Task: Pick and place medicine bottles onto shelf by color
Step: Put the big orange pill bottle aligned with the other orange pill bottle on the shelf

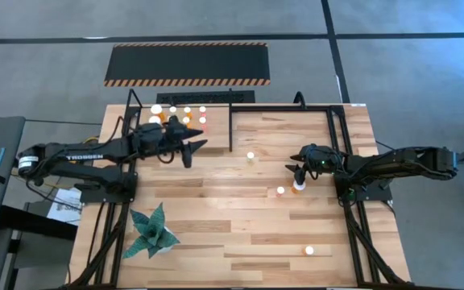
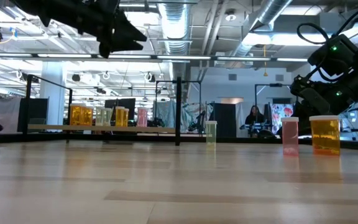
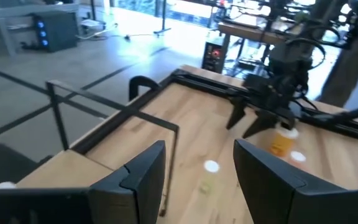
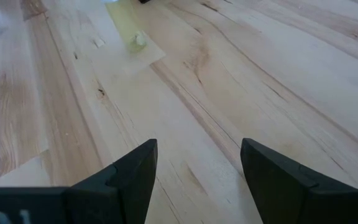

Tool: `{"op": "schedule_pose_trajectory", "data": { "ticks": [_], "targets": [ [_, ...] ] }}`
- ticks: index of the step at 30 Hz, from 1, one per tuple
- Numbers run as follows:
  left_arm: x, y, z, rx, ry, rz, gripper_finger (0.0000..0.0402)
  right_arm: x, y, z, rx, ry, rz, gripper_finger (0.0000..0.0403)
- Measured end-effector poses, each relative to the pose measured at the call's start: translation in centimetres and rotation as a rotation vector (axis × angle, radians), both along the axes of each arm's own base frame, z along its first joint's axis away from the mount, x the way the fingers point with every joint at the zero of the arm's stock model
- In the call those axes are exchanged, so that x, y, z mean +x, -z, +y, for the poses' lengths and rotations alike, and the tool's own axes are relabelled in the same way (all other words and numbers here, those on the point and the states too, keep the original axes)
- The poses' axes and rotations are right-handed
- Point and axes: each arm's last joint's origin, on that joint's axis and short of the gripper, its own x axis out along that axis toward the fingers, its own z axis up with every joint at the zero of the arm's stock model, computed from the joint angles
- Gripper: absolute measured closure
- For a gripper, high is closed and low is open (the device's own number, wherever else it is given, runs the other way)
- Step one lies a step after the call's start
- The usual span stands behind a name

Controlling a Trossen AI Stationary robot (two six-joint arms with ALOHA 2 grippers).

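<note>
At the far left corner of the table (image 1: 240,234), the shelf (image 1: 180,121) carries a cluster of medicine bottles (image 1: 176,113), white caps up, with orange and amber bodies and two pinkish-red ones at the cluster's right end. The left gripper (image 1: 190,147) hangs in the air just on the near side of that shelf, its fingers apart with nothing between them. Toward the right edge of the table, the right gripper (image 1: 298,172) sits low over the wood beside an orange bottle (image 1: 298,187), fingers spread and empty; whether a finger touches that bottle cannot be told. A pinkish bottle (image 1: 280,191) stands just to the left of the orange one, a pale yellowish bottle (image 1: 250,155) stands alone near the middle of the table, and one more white-capped bottle (image 1: 309,250) stands near the near right corner. A green potted plant (image 1: 153,231) stands near the near left corner.
</note>
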Motion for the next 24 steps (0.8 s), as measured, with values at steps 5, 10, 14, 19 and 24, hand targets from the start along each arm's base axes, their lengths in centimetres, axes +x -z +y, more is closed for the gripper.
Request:
{"op": "schedule_pose_trajectory", "data": {
  "ticks": [5, 10, 14, 19, 24],
  "targets": [
    [0.2, 0.0, -0.9, 0.022, 0.046, 0.003, 0.0225, 0.0, 0.0, 0.0, 0.000, 0.000, 0.000, 0.0147],
    [0.3, -0.1, -1.3, 0.024, 0.067, -0.006, 0.0225, 0.0, 0.0, 0.0, 0.000, 0.000, 0.000, 0.0147],
    [0.4, -0.1, -1.4, 0.023, 0.072, -0.006, 0.0225, 0.0, 0.0, 0.0, -0.002, -0.001, 0.001, 0.0147],
    [0.4, -0.1, -1.5, -0.004, 0.101, -0.015, 0.0225, -0.1, -0.2, -0.5, -0.086, -0.022, 0.024, 0.0147],
    [0.4, -0.1, -1.5, -0.005, 0.103, -0.015, 0.0225, -0.3, -0.1, -1.0, -0.082, 0.023, 0.031, 0.0147]
  ]
}}
